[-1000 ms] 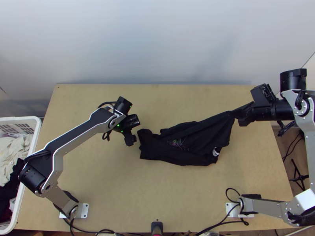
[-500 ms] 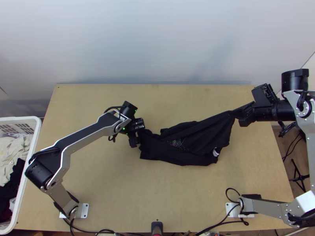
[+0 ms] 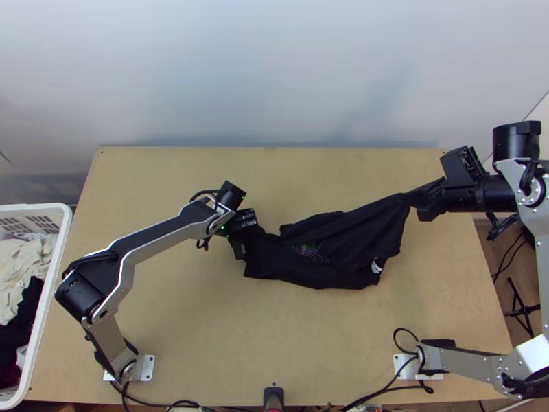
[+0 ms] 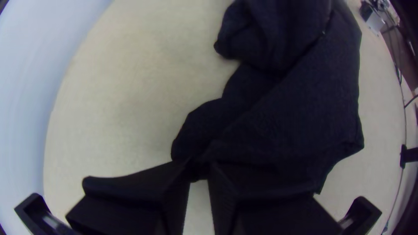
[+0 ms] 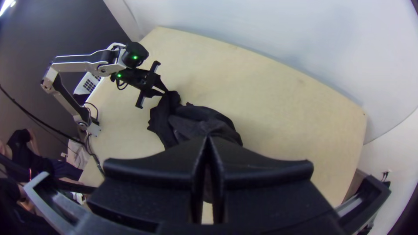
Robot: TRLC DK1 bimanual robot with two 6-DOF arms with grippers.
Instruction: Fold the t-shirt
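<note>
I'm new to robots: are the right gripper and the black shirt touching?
Touching: the right wrist view shows the black shirt pinched by the right gripper.

The black t-shirt (image 3: 350,250), bearing a small coloured print, lay bunched and creased about the middle of the top view, its right end drawn narrow toward the upper right.

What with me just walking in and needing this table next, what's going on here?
Two robot arms are handling a black t-shirt. The right gripper holds one end raised, the left gripper pinches the opposite end, and the middle lies bunched on the wooden table. It isn't folded yet.
</note>
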